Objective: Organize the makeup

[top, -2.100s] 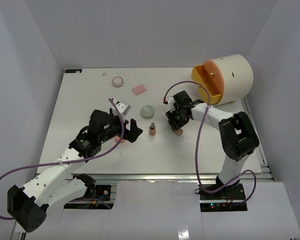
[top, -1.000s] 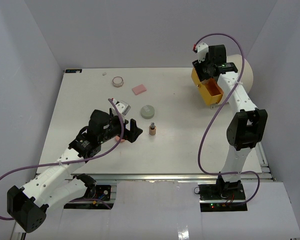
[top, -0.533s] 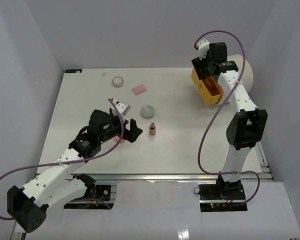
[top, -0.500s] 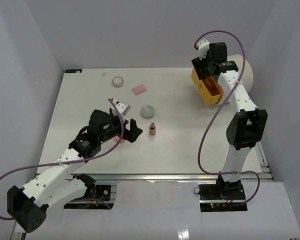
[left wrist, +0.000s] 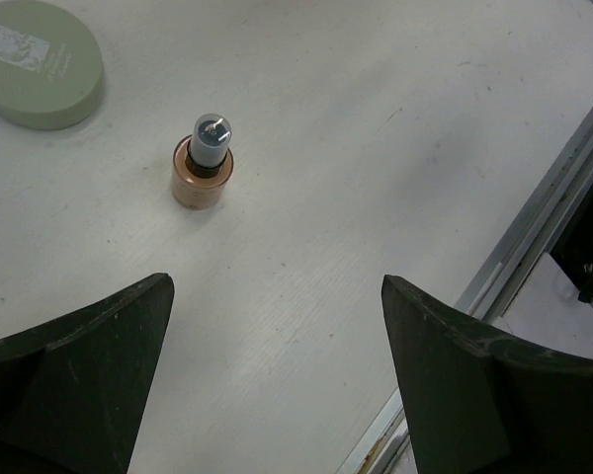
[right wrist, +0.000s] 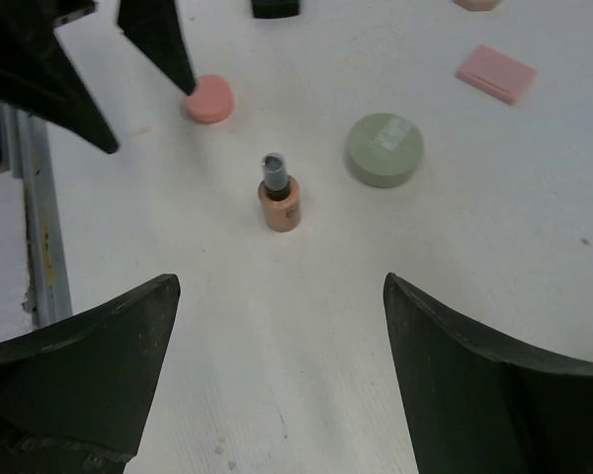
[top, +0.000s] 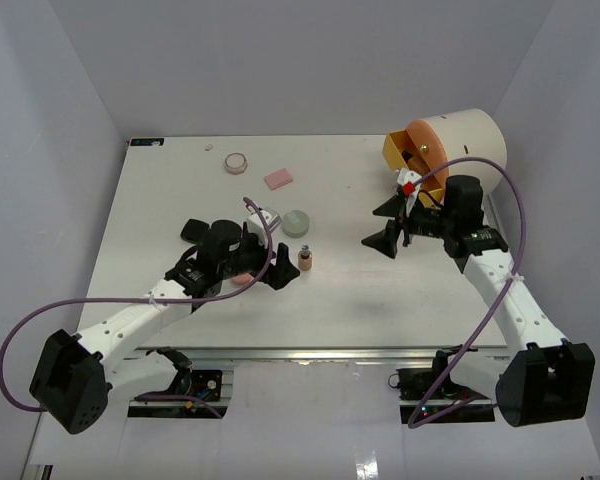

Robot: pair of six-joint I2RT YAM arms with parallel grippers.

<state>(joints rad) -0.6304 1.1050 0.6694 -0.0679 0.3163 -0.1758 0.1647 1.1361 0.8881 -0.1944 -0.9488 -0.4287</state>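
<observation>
Left gripper (top: 277,262) and right gripper (top: 382,224) both released, nothing held

From above, my left gripper is held well above the white desk (top: 160,200) with its fingers spread. It points toward the tiny brown bottle with a grey cap (top: 305,260), which stands upright just beyond the fingertips. A flat pink disc (top: 243,278) lies partly under that arm. The grey-green round compact (top: 297,222) rests just behind the bottle. Further back lie the pink rectangular pad (top: 278,179) and a small round jar (top: 237,161). My right gripper hangs to the right of the bottle, well apart from it, fingers wide and empty. It is nearer to me than the large cream drum-shaped case with the orange front (top: 465,145).

Through my left wrist camera, the two dark fingers frame only bare desk. The bottle (left wrist: 203,163) stands ahead, slightly left of the middle and apart from both fingers. The compact (left wrist: 40,64) shows in the top left corner.

Through my right wrist camera, my fingers are likewise parted with nothing between them. The bottle (right wrist: 279,197) stands upright ahead, with the compact (right wrist: 383,148) to its right and the pad (right wrist: 496,72) further off at the upper right. The pink disc (right wrist: 210,99) lies at the upper left, just beside the tip of one left-gripper finger. Whether they touch I cannot tell.
</observation>
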